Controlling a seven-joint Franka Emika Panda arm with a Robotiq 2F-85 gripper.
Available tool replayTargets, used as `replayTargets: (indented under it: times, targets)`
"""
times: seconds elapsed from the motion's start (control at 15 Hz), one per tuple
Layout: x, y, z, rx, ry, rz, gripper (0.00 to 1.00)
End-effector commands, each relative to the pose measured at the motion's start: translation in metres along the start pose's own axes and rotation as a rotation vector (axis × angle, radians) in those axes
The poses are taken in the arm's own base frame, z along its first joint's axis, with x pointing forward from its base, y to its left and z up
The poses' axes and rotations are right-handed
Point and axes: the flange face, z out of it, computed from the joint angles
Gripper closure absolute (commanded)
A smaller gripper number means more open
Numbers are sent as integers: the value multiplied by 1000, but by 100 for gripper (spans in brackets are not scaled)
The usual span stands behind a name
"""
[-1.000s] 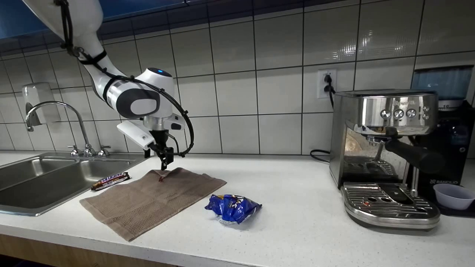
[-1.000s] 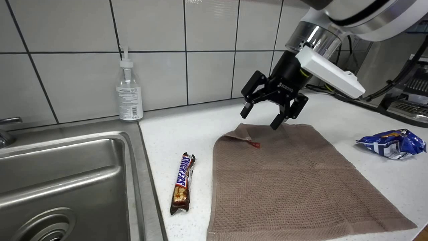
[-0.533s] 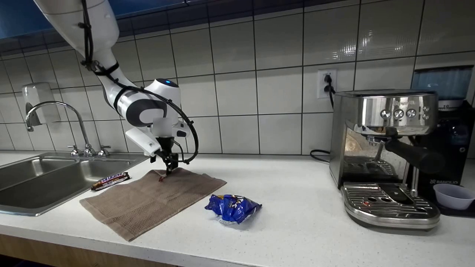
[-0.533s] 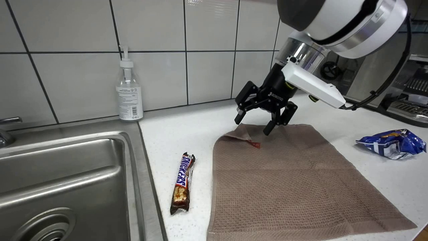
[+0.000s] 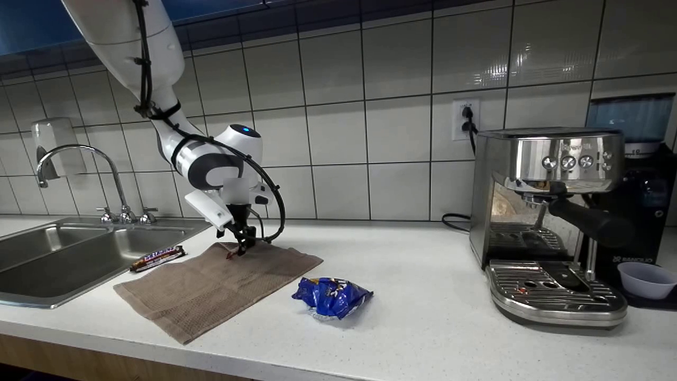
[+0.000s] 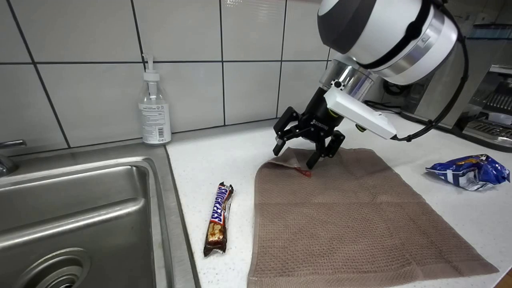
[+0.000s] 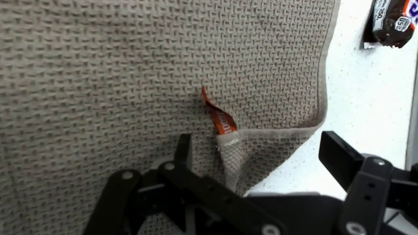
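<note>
The black two-fingered end effector (image 6: 295, 157) stood with its fingers spread wide, low over a brown waffle-weave cloth towel (image 6: 352, 224), at the edge nearest the grey-white tiled wall (image 6: 250, 88). The towel lay spread on the speckled white countertop (image 5: 423, 275) with one corner turned over. In the wrist view that corner showed between the fingers, its small red-orange fabric tag (image 7: 224, 122) near the tips; whether they touched the cloth could not be told. A Snickers bar (image 6: 218, 220) in a brown, blue and white wrapper lay between the towel and a stainless steel sink (image 6: 170, 212); a crumpled blue foil packet (image 6: 469, 172) lay on the towel's other side. A clear pump bottle (image 6: 155, 120) stood by the wall; well apart stood a silver espresso machine (image 5: 529, 211).
</note>
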Motion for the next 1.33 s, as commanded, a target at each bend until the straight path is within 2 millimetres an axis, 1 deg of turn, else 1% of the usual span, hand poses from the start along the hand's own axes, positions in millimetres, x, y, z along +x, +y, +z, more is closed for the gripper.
replayTargets:
  times: [0.0,0.4,0.73,1.27]
  targets:
    - [12,-3,3,40,10,13,0]
    - [22,-6,4,57,15,9,0]
    - [28,-12,6,70,17,-2,0]
    - [31,-21,11,87,14,-11,0]
